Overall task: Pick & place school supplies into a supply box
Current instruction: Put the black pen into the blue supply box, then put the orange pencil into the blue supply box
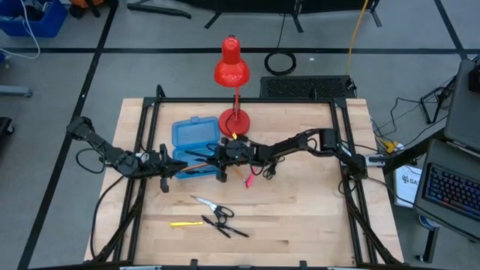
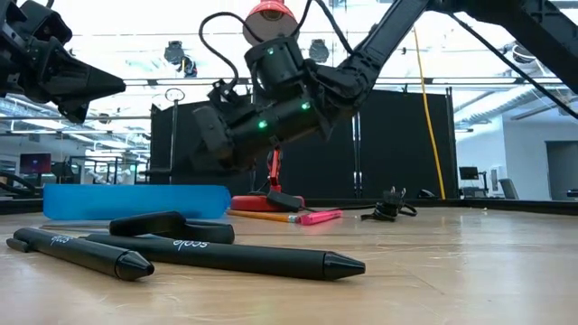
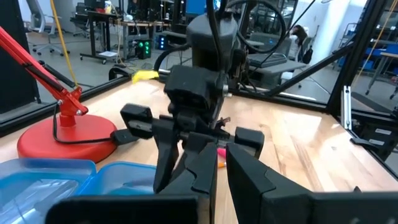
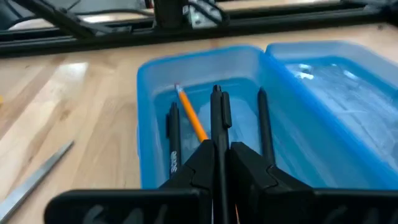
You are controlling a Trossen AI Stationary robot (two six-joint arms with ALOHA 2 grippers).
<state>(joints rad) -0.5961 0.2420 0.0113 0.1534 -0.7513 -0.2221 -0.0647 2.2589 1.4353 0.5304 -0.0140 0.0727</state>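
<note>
while the right gripper [image 4: 219,155] hangs over the open blue supply box [image 4: 155,93], its jaws are clamped on a black pen [image 4: 217,118] that points out ahead of them. under the jaws, two more pens and an orange pencil [image 4: 191,118] lie in the box. left gripper [image 1: 166,166] sits just beside the box, jaws closed and empty.

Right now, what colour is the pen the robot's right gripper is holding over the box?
Black. The right wrist view shows the pen best, above the blue supply box.

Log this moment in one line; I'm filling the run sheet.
right gripper: shut on pen, above open box | left gripper: shut, beside box | scissors: on table
</note>
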